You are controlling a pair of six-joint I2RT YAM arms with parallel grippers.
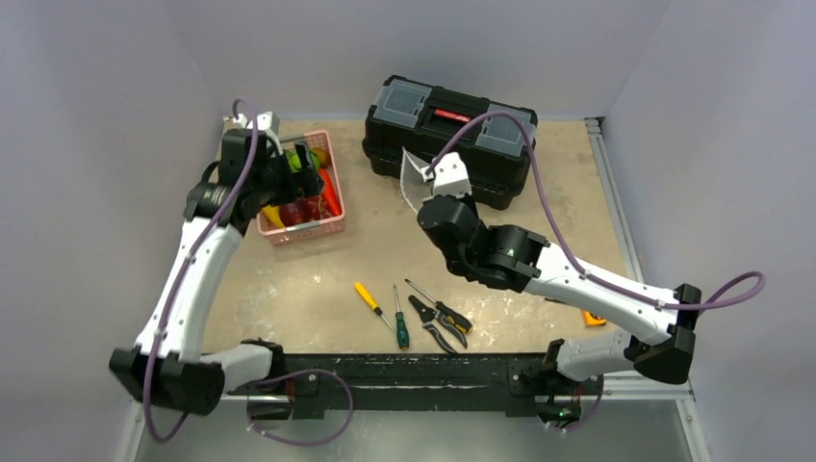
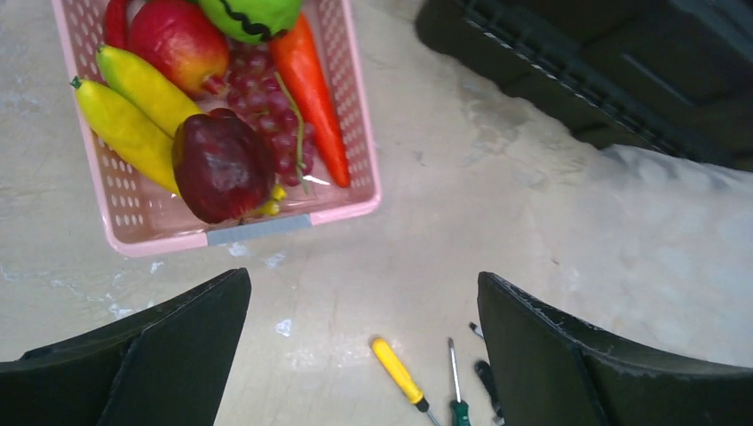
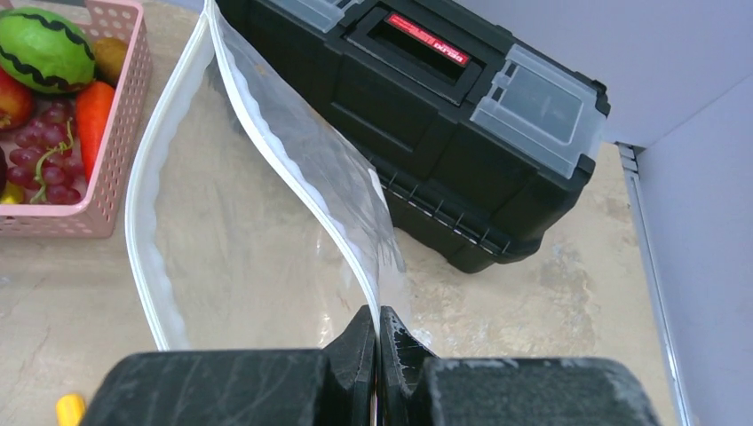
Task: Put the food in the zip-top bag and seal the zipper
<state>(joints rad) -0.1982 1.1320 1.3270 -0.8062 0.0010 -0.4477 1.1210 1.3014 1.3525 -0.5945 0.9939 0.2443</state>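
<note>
Clear bag [image 3: 328,177] hangs open, pinched by the right hand [image 3: 377,355]. Loading step: the spread left hand [image 2: 362,297] must grasp food [image 2: 222,164], upper left.

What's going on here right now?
The right gripper is shut on the bag at its edge, holding it up with its mouth open in front of the toolbox. The left gripper is open and empty by the basket. The food lies in the basket; the bag looks empty.
</note>
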